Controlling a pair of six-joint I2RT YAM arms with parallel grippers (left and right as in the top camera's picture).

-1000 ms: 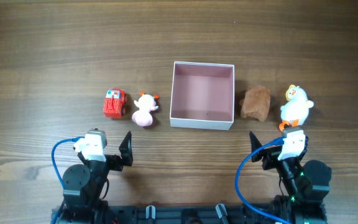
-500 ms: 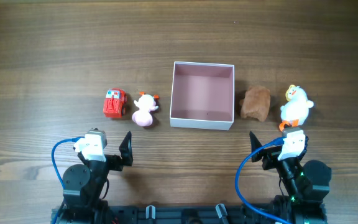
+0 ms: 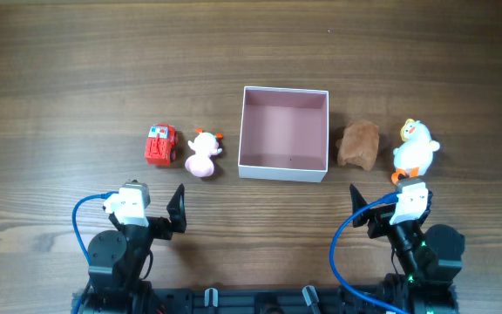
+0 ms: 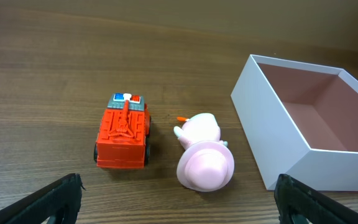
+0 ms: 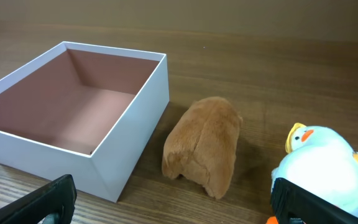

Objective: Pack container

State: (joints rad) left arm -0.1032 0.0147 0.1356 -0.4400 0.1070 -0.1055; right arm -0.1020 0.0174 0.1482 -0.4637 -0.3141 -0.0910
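Observation:
The container [image 3: 248, 166], a white square box with a pink inside, stands empty at the table's middle; it also shows in the left wrist view [image 4: 260, 124] and the right wrist view [image 5: 135, 137]. Left of it lie a pink toy [image 3: 203, 154] [image 4: 204, 158] and a red toy truck [image 3: 160, 144] [image 4: 123, 132]. Right of it lie a brown plush [image 3: 359, 144] [image 5: 205, 144] and a white duck toy [image 3: 416, 148] [image 5: 325, 168]. My left gripper [image 3: 178, 212] [image 4: 179, 202] is open and empty, near the front edge. My right gripper [image 3: 357, 208] [image 5: 173, 202] is open and empty, short of the brown plush.
Both arm bases [image 3: 120, 253] [image 3: 421, 249] sit at the front edge with blue cables. The wooden table [image 3: 103, 70] stretches bare behind the row of toys.

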